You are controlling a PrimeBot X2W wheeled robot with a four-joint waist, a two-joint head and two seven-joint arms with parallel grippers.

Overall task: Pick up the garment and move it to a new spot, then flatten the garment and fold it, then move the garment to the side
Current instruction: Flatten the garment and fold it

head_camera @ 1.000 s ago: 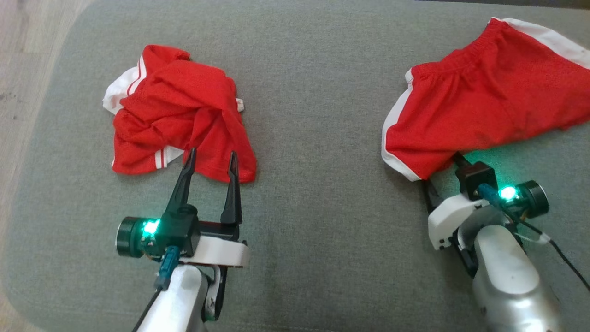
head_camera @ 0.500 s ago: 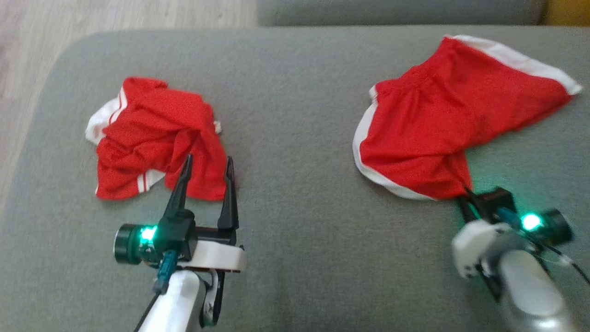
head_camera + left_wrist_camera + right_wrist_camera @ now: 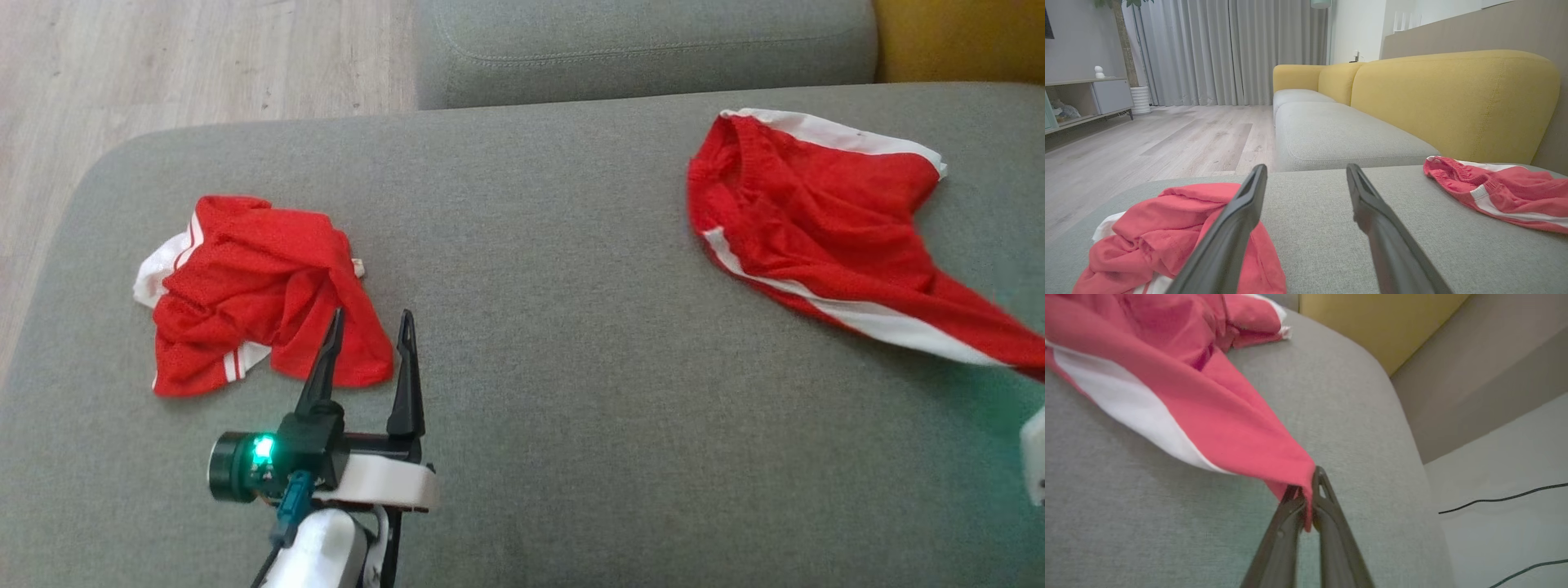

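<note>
The garment (image 3: 816,220), red shorts with white side stripes, lies at the right of the grey sofa seat (image 3: 571,343), pulled out into a point toward the right edge. In the right wrist view my right gripper (image 3: 1306,492) is shut on that corner of the garment (image 3: 1208,400), lifting it slightly off the seat. Lower left, my left gripper (image 3: 371,314) is open with nothing between its fingers, just in front of a second, crumpled red garment (image 3: 253,286). The left wrist view shows the open left gripper (image 3: 1306,169), the crumpled garment (image 3: 1167,220) at its left and the shorts (image 3: 1494,192) at the right.
A yellow backrest (image 3: 1453,102) rises behind the seat, with another grey cushion (image 3: 645,41) beside it. Wooden floor (image 3: 163,65) lies past the seat's left edge. The seat's right edge (image 3: 1404,428) drops off close to my right gripper, with black cables (image 3: 1494,498) on the floor below.
The head camera has tilted up. My right gripper has shut on the shorts' lower corner and drawn it rightward, stretching the cloth; the right arm has left the head view. The left arm has stayed put.
</note>
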